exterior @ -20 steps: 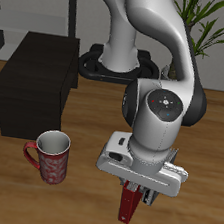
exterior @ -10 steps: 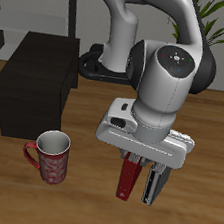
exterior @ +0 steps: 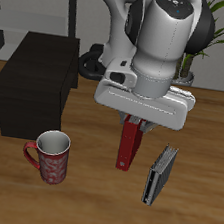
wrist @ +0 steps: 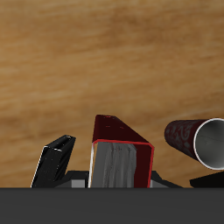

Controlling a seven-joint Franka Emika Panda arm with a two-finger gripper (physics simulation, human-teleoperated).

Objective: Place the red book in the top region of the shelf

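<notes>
My gripper [exterior: 134,121] is shut on the top of the red book [exterior: 128,147] and holds it upright, lifted clear of the wooden table. The book also shows in the wrist view [wrist: 121,144], with its pale page edges facing the camera. The shelf [exterior: 33,81] is a large dark boxy unit standing on the table off to the side of the gripper, beyond the mug. Its flat top is bare. The book hangs at about the height of the shelf's lower half.
A red patterned mug [exterior: 51,157] stands near the table's front edge in front of the shelf; it also shows in the wrist view [wrist: 197,140]. A grey book [exterior: 159,174] stands on the table beside the red book, also in the wrist view [wrist: 54,162]. The robot's base stands behind.
The gripper has risen and moved back from the front edge, carrying the red book up off the table. The grey book, partly hidden before, now stands in plain view.
</notes>
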